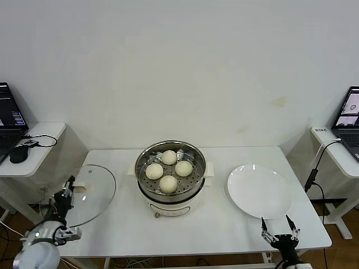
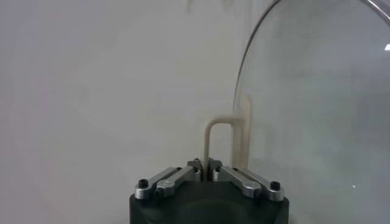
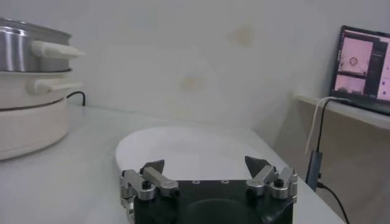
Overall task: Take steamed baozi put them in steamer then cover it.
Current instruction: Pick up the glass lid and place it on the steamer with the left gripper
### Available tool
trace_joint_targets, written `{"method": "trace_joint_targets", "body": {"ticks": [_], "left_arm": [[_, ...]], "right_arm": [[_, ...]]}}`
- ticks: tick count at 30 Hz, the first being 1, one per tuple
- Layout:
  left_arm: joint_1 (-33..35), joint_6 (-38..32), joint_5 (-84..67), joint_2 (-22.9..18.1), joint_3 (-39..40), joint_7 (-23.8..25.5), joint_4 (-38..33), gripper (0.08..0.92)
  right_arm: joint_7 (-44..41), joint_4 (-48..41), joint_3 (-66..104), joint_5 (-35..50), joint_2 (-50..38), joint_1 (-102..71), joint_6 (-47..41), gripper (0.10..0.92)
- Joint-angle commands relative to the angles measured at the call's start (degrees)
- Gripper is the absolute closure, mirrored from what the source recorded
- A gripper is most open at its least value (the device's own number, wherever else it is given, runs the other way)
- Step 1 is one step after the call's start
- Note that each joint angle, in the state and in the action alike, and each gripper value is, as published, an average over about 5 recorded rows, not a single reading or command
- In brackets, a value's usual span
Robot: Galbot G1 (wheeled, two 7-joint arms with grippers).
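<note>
Four cream-white baozi (image 1: 168, 168) lie on the perforated tray inside the steel steamer (image 1: 147, 190), which stands uncovered on its cream base at the table's middle. The round glass lid (image 1: 92, 199) is tilted at the table's left edge. My left gripper (image 1: 68, 189) is shut on the lid's cream handle (image 2: 210, 137), which rises between the fingertips in the left wrist view; the glass (image 2: 317, 109) fills that view's side. My right gripper (image 1: 277, 226) is open and empty at the table's front right, just in front of the empty white plate (image 1: 259, 190).
Side tables with laptops (image 1: 8, 120) stand at both sides. A black cable (image 1: 313, 174) hangs by the right table edge. In the right wrist view the steamer's side handle (image 3: 55, 50) and the plate (image 3: 183, 149) show ahead of the open fingers.
</note>
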Motion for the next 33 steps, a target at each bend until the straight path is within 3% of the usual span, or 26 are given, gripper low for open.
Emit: {"method": "trace_joint_targets", "body": {"ticks": [1,7,13,22,33], "left_arm": [[1.1,10.6,-8.4,7.2,2.2,8.9,-19.4,0.866],[-6.9,17.7,-12.4,9.6,14.5,10.1,-21.3,0.866],[-18.3,23.3,-13.8,8.5,29.5,9.4,-18.1,0.866],[-28.9,26.6,0.4,-2.0,38.8,15.7,-11.5,0.866],[-32.4,27.1,15.1,-12.8,42.9,21.4,-5.4,0.866]], "right_arm": [[0.0,0.7,-1.4,-1.1,0.3,-0.6,0.2,0.202],[0.4,0.7,-2.5,-4.0,1.8,-0.8,0.3,0.203],[1.2,0.5,-3.1,-7.3,4.5,-0.8,0.3,0.203],[1.9,-1.2,-3.9,-10.5,5.2,0.0,0.9,0.203],[2.2,-2.2,-4.7,-11.4,5.2,0.2,1.2,0.203]]}}
